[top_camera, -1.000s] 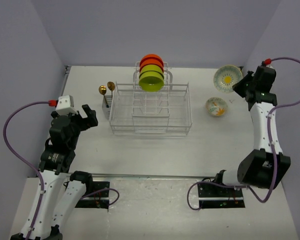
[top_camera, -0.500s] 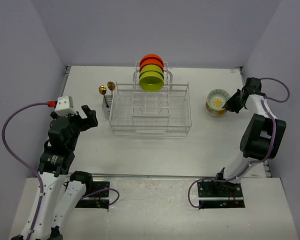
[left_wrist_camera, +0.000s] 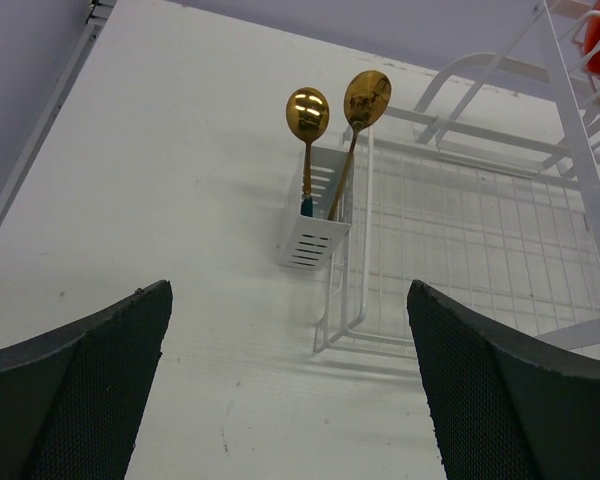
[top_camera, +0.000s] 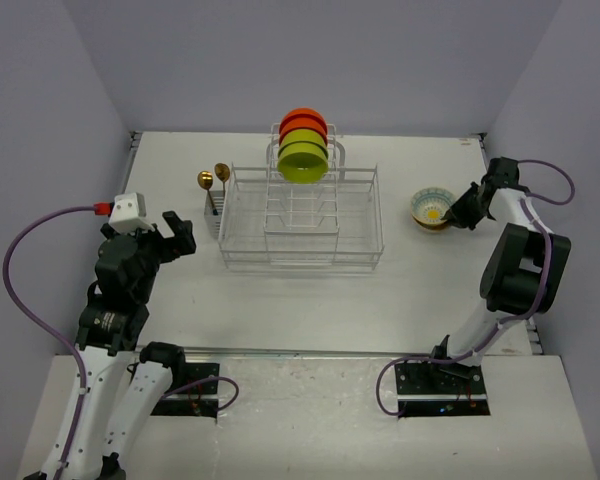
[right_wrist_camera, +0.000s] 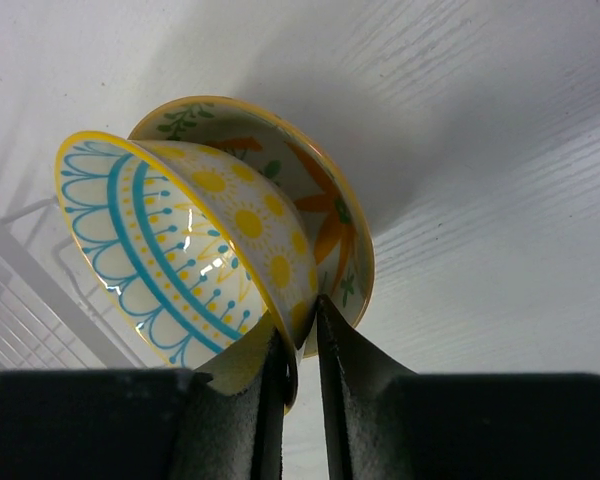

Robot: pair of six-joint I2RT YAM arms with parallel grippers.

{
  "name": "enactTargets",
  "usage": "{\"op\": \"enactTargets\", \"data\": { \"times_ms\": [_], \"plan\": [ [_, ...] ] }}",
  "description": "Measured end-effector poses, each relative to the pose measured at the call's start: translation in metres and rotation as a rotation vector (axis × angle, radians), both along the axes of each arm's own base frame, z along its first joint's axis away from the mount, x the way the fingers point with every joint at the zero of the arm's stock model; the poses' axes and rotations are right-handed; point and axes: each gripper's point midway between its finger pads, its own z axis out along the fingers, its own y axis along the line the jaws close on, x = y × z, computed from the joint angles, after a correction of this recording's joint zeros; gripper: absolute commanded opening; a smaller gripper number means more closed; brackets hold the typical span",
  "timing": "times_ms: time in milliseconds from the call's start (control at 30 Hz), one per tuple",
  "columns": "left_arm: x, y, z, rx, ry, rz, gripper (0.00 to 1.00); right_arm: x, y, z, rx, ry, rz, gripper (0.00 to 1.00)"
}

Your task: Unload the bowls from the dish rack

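Observation:
The white wire dish rack (top_camera: 300,258) stands mid-table with two orange-red bowls (top_camera: 303,119) and lime-green bowls (top_camera: 302,160) upright at its far end. My right gripper (top_camera: 458,215) is shut on the rim of a pale blue-and-yellow patterned bowl (right_wrist_camera: 170,250), which sits tilted inside a second patterned bowl (right_wrist_camera: 335,215) with an orange flower. The pair shows on the table at the right (top_camera: 433,208). My left gripper (left_wrist_camera: 290,400) is open and empty, above bare table near the rack's left corner (left_wrist_camera: 345,330).
Two gold spoons (top_camera: 213,180) stand in a small white holder (left_wrist_camera: 313,215) on the rack's left side. The table's right edge lies just beyond my right arm.
My right gripper has carried the patterned bowl down from the far right and lowered it into the other patterned bowl. The left arm has barely moved.

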Motion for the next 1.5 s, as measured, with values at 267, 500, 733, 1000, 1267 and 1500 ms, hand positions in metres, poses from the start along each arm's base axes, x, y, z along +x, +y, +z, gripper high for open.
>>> {"op": "enactTargets", "data": {
  "times_ms": [267,500,733,1000,1267,1500],
  "plan": [
    [-0.001,0.000,0.001,-0.001,-0.005,0.000,1.00,0.000,0.000,0.011,-0.009,-0.024,0.005,0.32],
    [-0.001,0.000,0.001,-0.001,-0.005,-0.001,1.00,0.001,0.000,0.040,-0.034,-0.097,0.006,0.27],
    [-0.001,0.000,0.001,-0.001,-0.005,0.000,1.00,0.000,0.000,0.041,-0.042,-0.116,0.005,0.17],
    [0.006,-0.017,0.002,-0.013,0.029,-0.088,1.00,-0.023,0.073,0.133,-0.165,-0.369,0.212,0.61],
    [0.015,-0.024,0.019,-0.003,0.033,-0.121,1.00,-0.121,0.216,0.329,-0.300,-1.069,0.709,0.70],
    [-0.004,0.001,0.034,0.016,-0.052,-0.005,1.00,-0.090,0.267,0.326,-0.583,-1.076,0.845,0.65]
  ]
}}
